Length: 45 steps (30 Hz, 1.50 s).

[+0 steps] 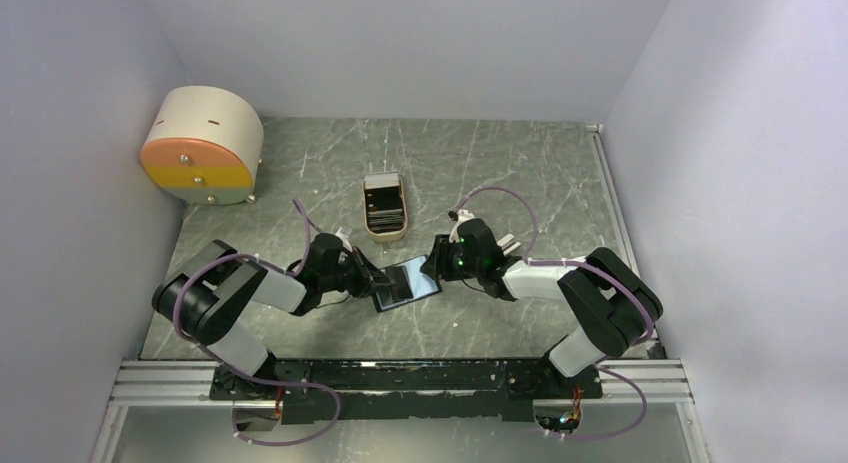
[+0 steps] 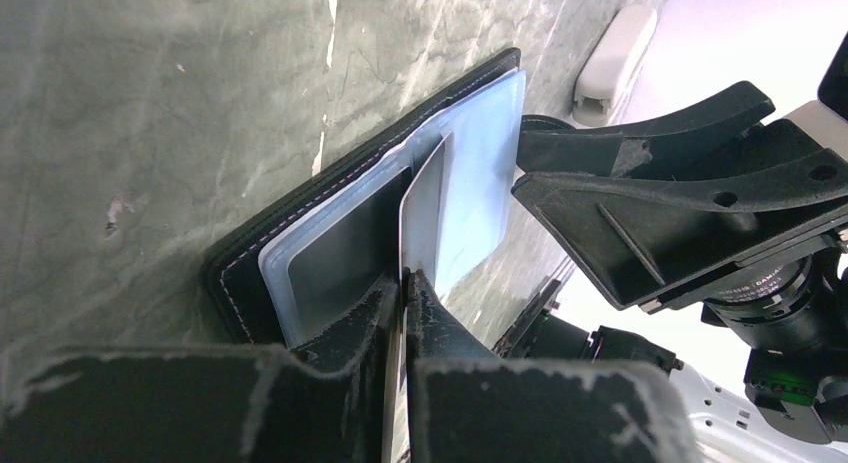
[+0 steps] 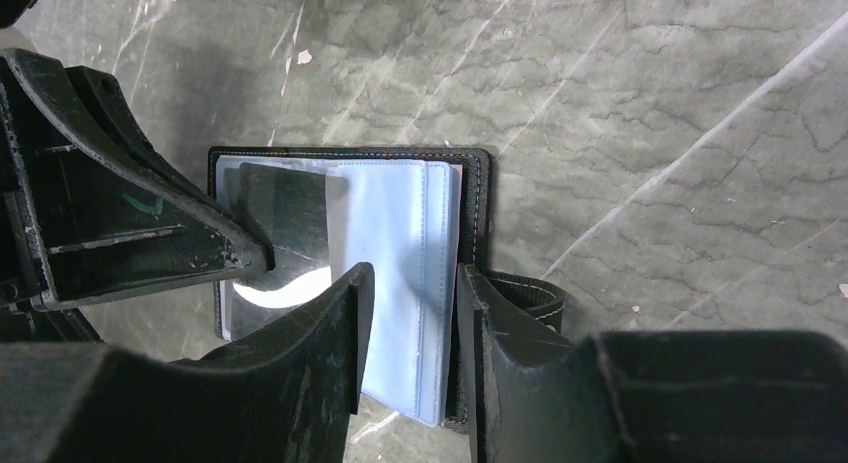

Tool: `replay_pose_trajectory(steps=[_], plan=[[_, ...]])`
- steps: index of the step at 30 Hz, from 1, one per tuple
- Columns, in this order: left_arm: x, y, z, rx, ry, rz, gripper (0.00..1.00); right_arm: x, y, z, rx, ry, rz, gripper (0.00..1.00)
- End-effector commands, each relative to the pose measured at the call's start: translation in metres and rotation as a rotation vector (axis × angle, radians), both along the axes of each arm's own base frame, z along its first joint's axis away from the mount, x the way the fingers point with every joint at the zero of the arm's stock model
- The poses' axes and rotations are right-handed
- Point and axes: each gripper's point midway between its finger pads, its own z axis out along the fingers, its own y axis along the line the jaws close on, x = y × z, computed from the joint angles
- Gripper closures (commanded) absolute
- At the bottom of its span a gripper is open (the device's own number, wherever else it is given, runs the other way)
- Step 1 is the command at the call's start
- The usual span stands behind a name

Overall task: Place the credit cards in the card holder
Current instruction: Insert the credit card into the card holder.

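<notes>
The card holder [image 1: 405,283] lies open on the table between both arms, its glossy blue-grey pockets [image 3: 400,233] facing up. My left gripper [image 2: 404,283] is shut on one thin card [image 2: 425,218], held on edge with its far end inside a pocket of the holder [image 2: 330,233]. In the right wrist view that card [image 3: 290,233] looks dark and reflective. My right gripper [image 3: 410,323] is open over the holder's right side, with a pocket leaf showing between its fingers and its right finger [image 3: 480,323] over the black edge. The other credit cards [image 1: 384,201] lie in the beige tray.
The beige oblong tray [image 1: 385,231] sits just behind the holder. A big beige-and-orange round box [image 1: 203,146] stands at the back left. Grey walls close in both sides and the back. The two grippers' fingers are close together over the holder.
</notes>
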Motion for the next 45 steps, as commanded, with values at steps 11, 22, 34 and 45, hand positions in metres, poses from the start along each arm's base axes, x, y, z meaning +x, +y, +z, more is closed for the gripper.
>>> replay_pose_trajectory(steps=[11,22,34,45], plan=[[0.006,0.011,-0.018,0.098,0.004,0.049,0.91,-0.012,-0.011,-0.016,-0.054,0.053,0.002,0.59],[-0.006,-0.001,-0.019,0.104,0.025,-0.007,0.69,-0.012,-0.01,-0.015,-0.05,0.052,0.002,0.59],[-0.013,0.011,-0.021,0.182,0.05,0.027,0.57,-0.011,-0.01,-0.011,-0.048,0.042,0.001,0.59],[-0.008,0.006,-0.027,0.189,0.054,0.02,0.91,-0.011,-0.01,-0.009,-0.045,0.037,0.001,0.59]])
